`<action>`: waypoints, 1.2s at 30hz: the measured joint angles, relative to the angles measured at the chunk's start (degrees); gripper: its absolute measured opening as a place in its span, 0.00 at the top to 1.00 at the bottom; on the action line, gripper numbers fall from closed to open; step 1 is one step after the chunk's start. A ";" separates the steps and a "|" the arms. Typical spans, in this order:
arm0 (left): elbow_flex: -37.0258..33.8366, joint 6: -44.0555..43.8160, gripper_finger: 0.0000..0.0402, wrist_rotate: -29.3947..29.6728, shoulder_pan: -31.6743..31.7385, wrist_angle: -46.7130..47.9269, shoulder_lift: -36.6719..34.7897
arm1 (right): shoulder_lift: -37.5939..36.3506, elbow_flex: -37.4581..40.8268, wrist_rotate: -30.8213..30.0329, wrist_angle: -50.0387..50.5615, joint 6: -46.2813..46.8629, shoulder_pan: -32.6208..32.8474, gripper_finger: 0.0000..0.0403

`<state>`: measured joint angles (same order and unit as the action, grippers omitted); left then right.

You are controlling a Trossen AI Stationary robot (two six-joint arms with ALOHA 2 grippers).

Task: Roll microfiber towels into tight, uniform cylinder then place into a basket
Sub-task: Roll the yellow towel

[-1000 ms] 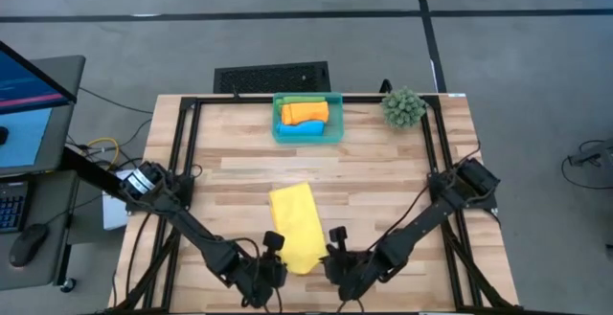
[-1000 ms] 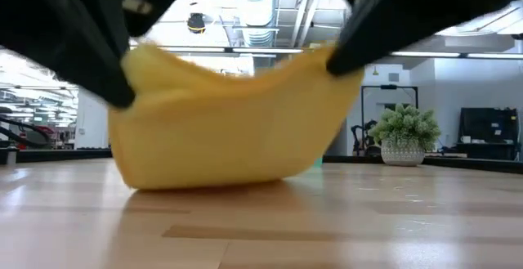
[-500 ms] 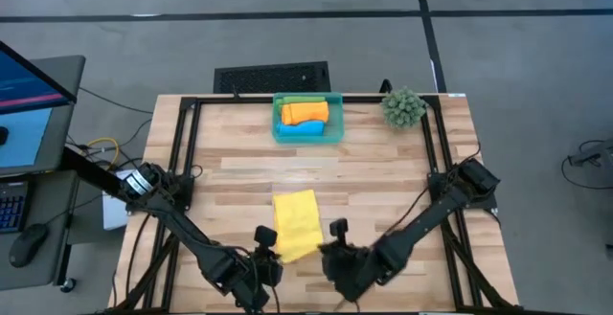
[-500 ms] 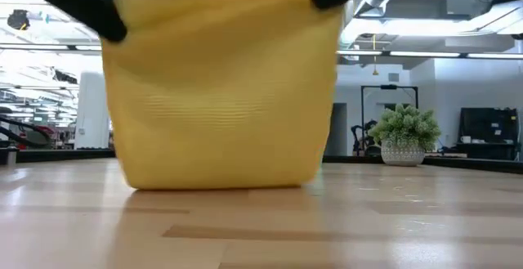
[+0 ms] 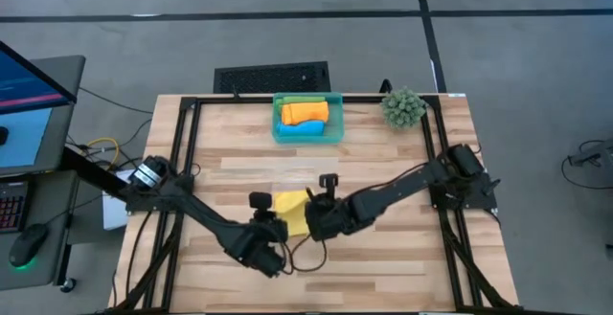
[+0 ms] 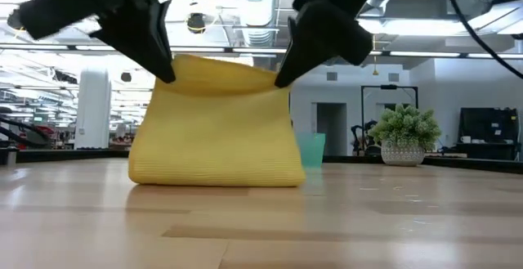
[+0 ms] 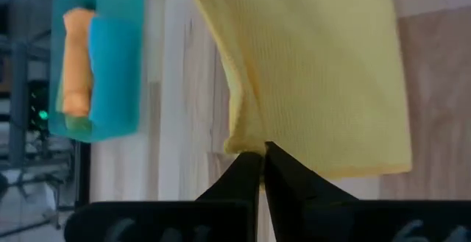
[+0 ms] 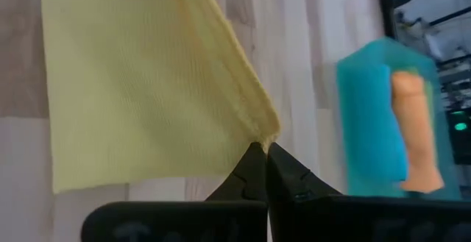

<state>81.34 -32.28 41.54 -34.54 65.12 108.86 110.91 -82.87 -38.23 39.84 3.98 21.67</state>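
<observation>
Both end effectors, left [image 5: 265, 221] and right [image 5: 316, 212], pinch the top corners of the yellow towel [image 5: 291, 213], holding it folded over mid-bench [image 5: 383, 171] with its fold resting on the wood, basket [image 5: 307, 119] well beyond with rolled towels inside.

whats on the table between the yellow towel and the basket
Bare wood only, in the high view: nothing lies between the yellow towel and the basket.

L tool [image 5: 265, 212] & R tool [image 5: 319, 200] both pinched closed, raised side by side mid-table, arms angled inward.
</observation>
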 joint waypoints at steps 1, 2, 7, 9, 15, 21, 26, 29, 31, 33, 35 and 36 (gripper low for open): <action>0.00 0.03 0.99 -0.70 0.62 0.06 0.00 | 0.00 0.00 1.20 0.04 -0.38 -0.74 0.98; -0.02 0.19 0.99 -1.28 1.16 0.09 0.00 | 0.00 0.17 2.05 -0.23 -0.72 -1.32 0.98; -2.54 1.39 1.00 -1.40 3.64 -0.47 0.00 | -0.07 2.58 2.80 -2.55 -2.50 -2.91 0.98; -4.45 1.37 1.00 -1.25 4.53 -1.52 0.00 | -0.07 3.97 3.59 -3.91 -2.52 -3.39 0.99; -9.57 3.94 1.00 -1.56 6.96 -7.92 0.00 | -0.07 6.82 4.24 -8.20 -3.59 -4.81 0.98; -11.72 6.40 1.00 -3.74 10.32 -10.78 0.00 | -0.07 7.37 8.39 -11.34 -4.26 -7.66 0.98; -13.31 6.37 1.00 -3.74 11.27 -13.46 0.00 | -0.07 7.37 9.24 -11.53 -2.24 -8.97 0.97; -13.31 6.35 1.00 -3.84 11.23 -13.46 0.00 | -0.02 7.40 11.45 -11.85 -2.07 -9.74 0.97; -13.37 6.31 0.99 -4.17 11.25 -13.20 0.00 | 1.00 7.93 11.44 -13.86 -2.06 -10.25 0.97; -13.40 6.13 0.98 -4.24 11.23 -13.73 0.00 | 1.51 8.93 11.68 -14.67 -2.02 -10.67 0.97; -13.33 6.09 0.97 -5.80 11.39 -13.42 0.00 | 1.94 9.10 11.58 -16.30 -1.93 -10.69 0.97; -13.43 6.08 0.96 -6.57 11.41 -13.24 0.01 | 2.37 9.05 11.54 -16.68 -1.83 -10.69 0.96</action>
<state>67.91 -26.20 34.96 -23.12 51.88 108.87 113.28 -73.82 -26.69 23.16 2.14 10.98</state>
